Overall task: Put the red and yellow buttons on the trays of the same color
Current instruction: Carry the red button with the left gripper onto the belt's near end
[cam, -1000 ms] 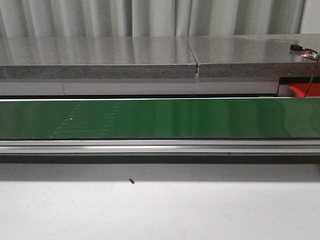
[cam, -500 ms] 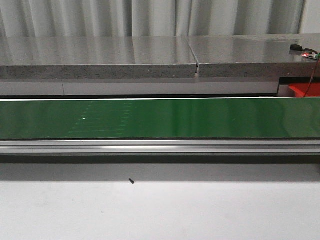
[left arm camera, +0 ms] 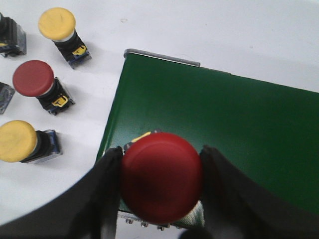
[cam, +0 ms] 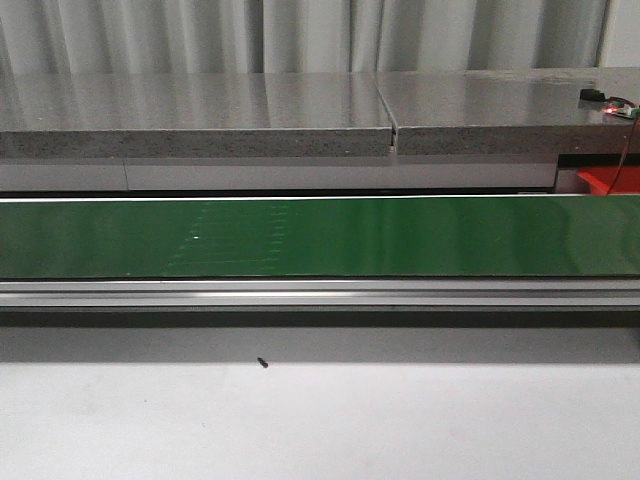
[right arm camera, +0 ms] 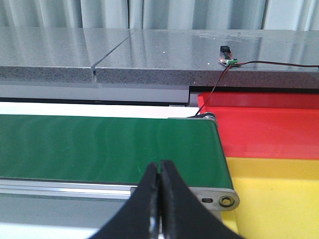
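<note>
In the left wrist view my left gripper [left arm camera: 162, 181] is shut on a red button [left arm camera: 162, 177], held over the end of the green conveyor belt [left arm camera: 224, 124]. On the white table beside the belt lie another red button [left arm camera: 34, 78] and two yellow buttons [left arm camera: 57, 23] [left arm camera: 18, 141]. The right wrist view has my right gripper [right arm camera: 160, 172] shut and empty above the belt's near edge [right arm camera: 99, 144]. Past the belt's end stand the red tray [right arm camera: 269, 132] and the yellow tray [right arm camera: 279, 199]. Neither gripper shows in the front view.
The front view has the green belt [cam: 320, 237] running across, a grey stone counter [cam: 300, 110] behind it, and a corner of the red tray [cam: 605, 180] at far right. A small sensor board with a cable [right arm camera: 228, 60] lies on the counter. Dark button parts [left arm camera: 9, 40] sit at the table edge.
In the front view, faint marks on the green belt have shifted to the right; nothing else differs.
</note>
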Motion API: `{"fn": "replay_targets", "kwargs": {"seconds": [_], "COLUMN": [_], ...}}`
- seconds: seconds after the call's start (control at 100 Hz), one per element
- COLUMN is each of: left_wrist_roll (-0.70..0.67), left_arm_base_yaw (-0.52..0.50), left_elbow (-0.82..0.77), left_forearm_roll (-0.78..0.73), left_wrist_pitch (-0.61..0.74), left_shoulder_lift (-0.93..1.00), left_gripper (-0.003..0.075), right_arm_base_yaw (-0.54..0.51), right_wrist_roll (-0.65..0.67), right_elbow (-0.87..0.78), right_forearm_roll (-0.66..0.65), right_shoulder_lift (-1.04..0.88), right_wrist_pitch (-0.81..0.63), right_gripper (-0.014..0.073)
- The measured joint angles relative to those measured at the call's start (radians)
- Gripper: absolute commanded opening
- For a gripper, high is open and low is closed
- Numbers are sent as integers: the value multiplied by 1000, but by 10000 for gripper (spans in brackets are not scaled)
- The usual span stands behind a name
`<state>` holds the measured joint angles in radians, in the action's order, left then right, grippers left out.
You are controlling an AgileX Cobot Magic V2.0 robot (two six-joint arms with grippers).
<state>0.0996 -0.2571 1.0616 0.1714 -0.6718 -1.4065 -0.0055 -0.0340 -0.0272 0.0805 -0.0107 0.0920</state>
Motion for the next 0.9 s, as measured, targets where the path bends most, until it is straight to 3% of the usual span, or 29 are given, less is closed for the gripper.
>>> {"fn": "replay_targets", "kwargs": {"seconds": [0.56, 0.66, 0.78, 0.83, 0.9], "left_wrist_roll": [6, 6, 35, 48, 57], "left_arm_base_yaw": [2, 5, 6, 6, 6], "left_elbow": [18, 18, 27, 34, 49], "left_forearm_roll": [77, 90, 122, 138, 160], "left_wrist_pitch": [33, 33, 33, 33, 30], "left_shoulder_lift": [-145, -145, -149, -154, -155], "left_gripper": [120, 243, 525, 608, 655], "right_arm_base_yaw": [0, 0, 0, 0, 0], "right_wrist_roll": [0, 0, 0, 0, 0], "right_elbow": [0, 0, 0, 0, 0], "right_forearm_roll": [0, 0, 0, 0, 0], "right_shoulder_lift": [0, 0, 0, 0, 0], "right_wrist_pitch": [0, 0, 0, 0, 0], "right_gripper": [-68, -68, -68, -68, -68]}}
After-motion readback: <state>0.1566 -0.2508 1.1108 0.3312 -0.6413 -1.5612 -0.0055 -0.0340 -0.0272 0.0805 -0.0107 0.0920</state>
